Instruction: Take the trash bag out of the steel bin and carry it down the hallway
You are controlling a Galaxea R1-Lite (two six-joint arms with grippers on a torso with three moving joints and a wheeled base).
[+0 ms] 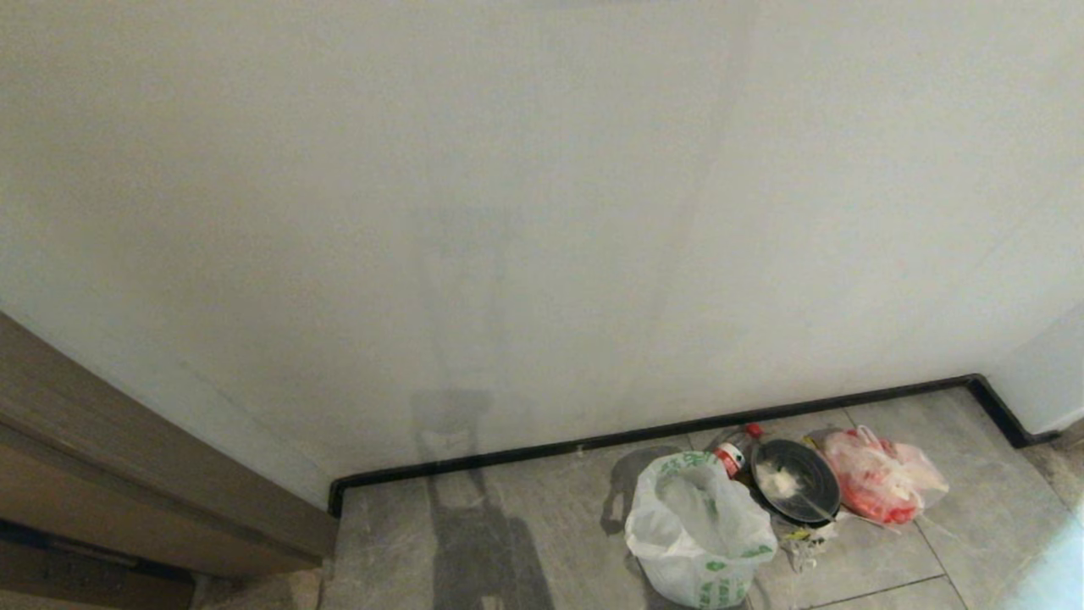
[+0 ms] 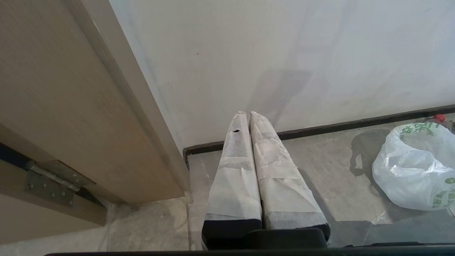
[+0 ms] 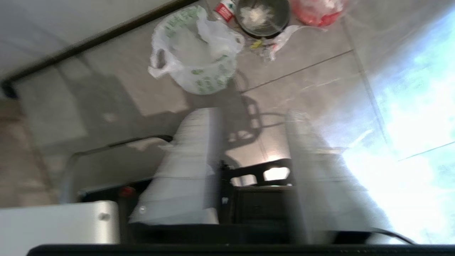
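While we look down at the white wall and its black baseboard (image 1: 644,434), the thin, crinkled, translucent white trash bag with green print (image 1: 696,529) sits on the glossy grey floor tiles (image 1: 855,555), its mouth open upward, covering whatever stands beneath it. Just beside it lie a round black bowl (image 1: 794,481), a red-capped bottle (image 1: 735,453) and a clear bag with red contents (image 1: 881,476). Our left claw (image 2: 245,115) hangs near the wooden door frame (image 2: 81,117), its taped fingers pressed together on nothing. Our right claw (image 3: 249,117) hovers well short of the trash bag, its fingers parted with a clear gap and nothing between them.
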